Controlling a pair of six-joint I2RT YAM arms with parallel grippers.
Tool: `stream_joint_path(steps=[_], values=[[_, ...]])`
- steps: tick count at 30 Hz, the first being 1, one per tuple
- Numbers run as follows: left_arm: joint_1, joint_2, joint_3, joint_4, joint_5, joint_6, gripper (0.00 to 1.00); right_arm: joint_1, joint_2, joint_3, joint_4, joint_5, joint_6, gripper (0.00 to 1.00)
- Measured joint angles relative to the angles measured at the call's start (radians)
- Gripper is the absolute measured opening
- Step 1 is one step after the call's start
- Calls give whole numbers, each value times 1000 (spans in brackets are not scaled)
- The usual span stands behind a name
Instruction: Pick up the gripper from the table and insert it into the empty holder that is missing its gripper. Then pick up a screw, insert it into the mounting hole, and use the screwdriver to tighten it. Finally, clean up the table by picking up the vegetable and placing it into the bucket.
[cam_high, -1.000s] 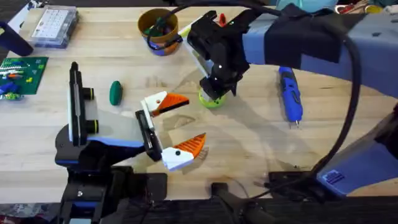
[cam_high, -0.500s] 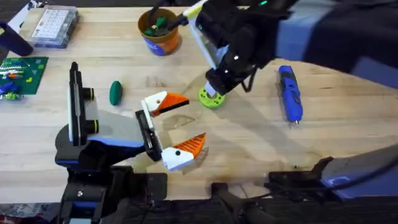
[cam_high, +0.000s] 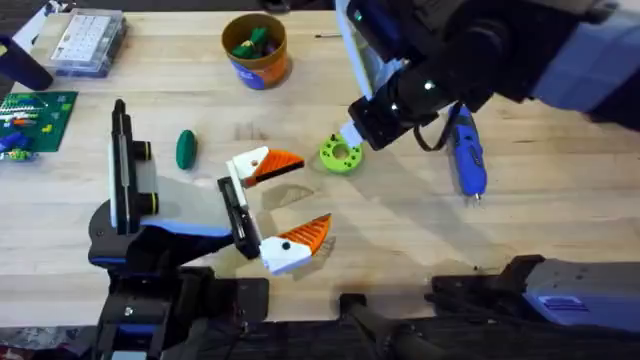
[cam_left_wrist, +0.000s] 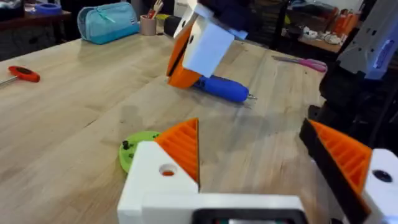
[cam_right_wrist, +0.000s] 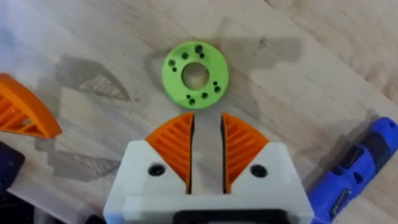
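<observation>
We are hovering our right hand (cam_right_wrist: 206, 146) above the bench (cam_high: 400, 250), its orange pads nearly together with a thin gap and nothing between them. Just left of it the lime-green disc with holes (cam_high: 340, 155) is lying flat on the wood, apart from the pads. Our left hand (cam_high: 285, 210) is sitting near the front of the bench, left of centre, its two fingers spread wide and gripping nothing.

Judging how far along we are: the blue screwdriver (cam_high: 465, 152) is lying on the bench to the right of the right hand, untouched. The dark green vegetable (cam_high: 186, 149) is lying on the bench at the left, well apart from the yellow-orange bucket (cam_high: 255, 48) standing at the far edge, so the clean-up is not done. The bucket is already holding some small coloured bits; we cannot tell what they are. We cannot make out a holder or a loose screw, so the mounting and tightening steps seem still ahead of us.
</observation>
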Motion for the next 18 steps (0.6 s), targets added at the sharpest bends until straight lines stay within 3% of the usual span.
stream_joint_path(steps=[10,18], values=[[0,0,0,0,0,0,988,0,-1,-131,196,-3,1,260],[0,0,0,0,0,0,987,0,20,-142,238,-86,-48,260]])
